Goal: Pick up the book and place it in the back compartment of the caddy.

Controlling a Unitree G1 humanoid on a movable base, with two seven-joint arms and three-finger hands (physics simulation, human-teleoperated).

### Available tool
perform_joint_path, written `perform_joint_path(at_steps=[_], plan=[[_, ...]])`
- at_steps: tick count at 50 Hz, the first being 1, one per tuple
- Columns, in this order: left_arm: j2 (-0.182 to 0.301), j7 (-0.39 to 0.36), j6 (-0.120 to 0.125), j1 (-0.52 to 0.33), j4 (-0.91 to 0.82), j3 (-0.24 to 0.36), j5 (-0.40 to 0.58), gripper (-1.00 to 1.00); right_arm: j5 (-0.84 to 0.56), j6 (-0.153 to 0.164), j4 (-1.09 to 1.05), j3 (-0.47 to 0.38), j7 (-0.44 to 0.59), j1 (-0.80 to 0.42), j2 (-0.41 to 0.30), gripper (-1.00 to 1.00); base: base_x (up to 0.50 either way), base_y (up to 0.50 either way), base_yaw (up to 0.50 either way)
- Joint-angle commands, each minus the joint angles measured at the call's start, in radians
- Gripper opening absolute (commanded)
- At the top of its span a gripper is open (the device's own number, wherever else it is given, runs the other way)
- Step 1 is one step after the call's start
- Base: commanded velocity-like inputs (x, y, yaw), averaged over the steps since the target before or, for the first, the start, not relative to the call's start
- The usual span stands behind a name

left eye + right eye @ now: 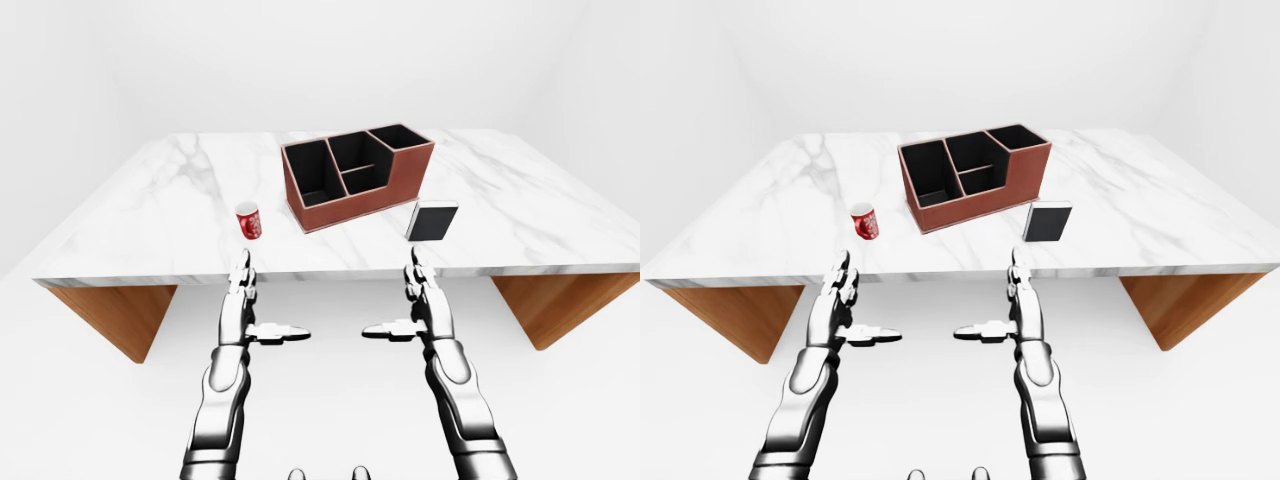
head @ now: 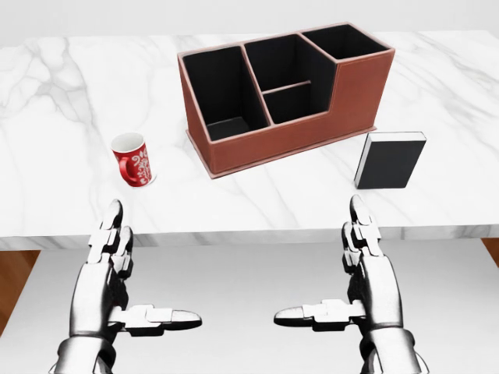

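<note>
Both hands, the left hand (image 2: pixel 109 265) and the right hand (image 2: pixel 366 269), are held spread and empty below the near edge of the marble table (image 2: pixel 62 125), thumbs turned inward. Just above the right hand, the black book (image 2: pixel 388 160) is seen upright on the table, beside the brown caddy (image 2: pixel 296 132). A red mug (image 2: pixel 134 160) is set at the caddy's left.

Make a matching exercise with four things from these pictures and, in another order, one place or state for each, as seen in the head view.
Things:
1. book
2. mug
3. caddy
4. right robot hand

Descriptions:
A. red, at left on the table
B. open, below the table edge
C. black, standing right of the caddy
D. brown walls, black compartments

Pairs: 1-C, 2-A, 3-D, 4-B
</note>
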Motion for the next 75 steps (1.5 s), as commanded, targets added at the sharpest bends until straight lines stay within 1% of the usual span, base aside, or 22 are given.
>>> perform_joint_path(at_steps=[1, 4, 5, 6, 9, 13, 21, 30, 42, 52, 64, 70, 72, 75], plan=[[0.012, -0.018, 0.059, 0.018, -0.075, 0.017, -0.011, 1.0, 0.003, 0.035, -0.054, -0.018, 0.024, 0.017, -0.014, 1.0, 0.0, 0.0, 0.0], [0.008, -0.021, 0.092, 0.021, -0.111, 0.019, -0.004, 1.0, 0.002, 0.051, -0.071, -0.023, 0.03, 0.016, -0.011, 1.0, 0.0, 0.0, 0.0], [0.007, -0.021, 0.11, 0.021, -0.124, 0.02, 0.0, 1.0, 0.001, 0.05, -0.069, -0.024, 0.031, 0.013, -0.01, 1.0, 0.0, 0.0, 0.0], [0.007, -0.02, 0.119, 0.022, -0.145, 0.02, 0.004, 1.0, 0.002, 0.065, -0.086, -0.025, 0.031, 0.014, -0.01, 1.0, 0.0, 0.0, 0.0], [0.006, -0.02, 0.119, 0.025, -0.202, 0.022, 0.009, 1.0, 0.005, 0.101, -0.13, -0.028, 0.035, 0.017, -0.01, 1.0, 0.0, 0.0, 0.0], [0.007, -0.019, 0.119, 0.031, -0.297, 0.024, 0.017, 1.0, 0.014, 0.101, -0.189, -0.033, 0.039, 0.019, -0.01, 1.0, 0.0, 0.0, 0.0], [0.012, -0.029, 0.119, 0.026, -0.545, 0.031, 0.033, 1.0, 0.038, 0.101, -0.32, -0.047, 0.048, 0.015, -0.014, 1.0, 0.0, 0.0, 0.0], [0.019, -0.048, 0.119, 0.002, -0.696, 0.041, 0.045, 1.0, 0.066, 0.101, -0.42, -0.067, 0.051, -0.001, -0.021, 1.0, 0.0, 0.0, 0.0], [0.028, -0.07, 0.119, -0.014, -0.779, 0.068, 0.063, 1.0, 0.091, 0.101, -0.545, -0.093, 0.051, -0.032, -0.035, 1.0, 0.0, 0.0, 0.0], [0.034, -0.082, 0.119, -0.031, -0.84, 0.088, 0.059, 1.0, 0.147, 0.101, -0.66, -0.133, 0.045, -0.07, -0.051, 1.0, 0.0, 0.0, 0.0], [0.055, -0.102, 0.119, -0.075, -0.958, 0.118, 0.056, 1.0, 0.203, 0.101, -0.747, -0.176, 0.025, -0.119, -0.075, 1.0, 0.0, 0.0, 0.0], [0.058, -0.107, 0.119, -0.077, -0.965, 0.126, 0.055, 1.0, 0.211, 0.101, -0.756, -0.178, 0.023, -0.119, -0.079, 1.0, 0.0, 0.0, 0.0], [0.058, -0.107, 0.119, -0.079, -0.97, 0.127, 0.055, 1.0, 0.243, 0.101, -0.766, -0.189, 0.039, -0.112, -0.073, 1.0, 0.0, 0.0, 0.0], [0.059, -0.107, 0.119, -0.081, -0.976, 0.127, 0.056, 1.0, 0.275, 0.101, -0.786, -0.201, 0.036, -0.111, -0.078, 1.0, 0.26, 0.0, 0.0]])
